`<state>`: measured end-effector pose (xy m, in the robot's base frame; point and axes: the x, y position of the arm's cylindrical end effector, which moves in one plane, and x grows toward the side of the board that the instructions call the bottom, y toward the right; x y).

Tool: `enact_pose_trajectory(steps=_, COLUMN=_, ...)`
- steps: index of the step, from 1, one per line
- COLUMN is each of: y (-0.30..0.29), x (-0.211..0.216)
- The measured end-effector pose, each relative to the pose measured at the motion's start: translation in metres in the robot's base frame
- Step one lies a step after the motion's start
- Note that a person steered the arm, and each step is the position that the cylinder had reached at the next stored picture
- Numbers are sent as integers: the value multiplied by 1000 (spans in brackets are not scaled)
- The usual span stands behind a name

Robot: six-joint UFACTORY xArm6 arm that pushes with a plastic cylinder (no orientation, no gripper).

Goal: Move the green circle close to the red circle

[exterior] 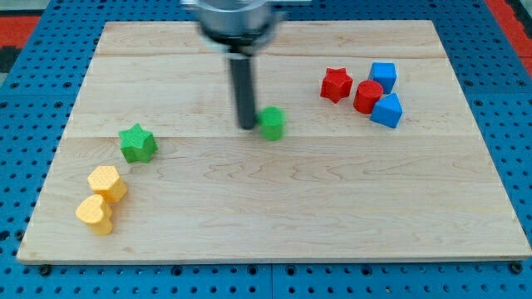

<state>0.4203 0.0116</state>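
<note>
The green circle (272,123) sits near the middle of the wooden board (274,216). My tip (248,126) is moving just to its left, touching or almost touching it. The red circle (366,97) lies toward the view's right, well apart from the green circle. It is packed among a red star (336,85) on its left, a blue block (383,76) above it and another blue block (387,110) at its lower right.
A green star (137,143) lies at the view's left. Two yellow blocks (107,183) (95,214) sit near the lower left corner. Blue perforated table surrounds the board.
</note>
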Motion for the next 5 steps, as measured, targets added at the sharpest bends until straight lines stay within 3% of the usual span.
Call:
enact_pose_trajectory(steps=1, y=38, x=0)
enact_pose_trajectory(steps=3, y=63, x=55)
enact_pose_trajectory(steps=4, y=88, x=19)
enact_pose_trajectory(steps=5, y=90, x=23)
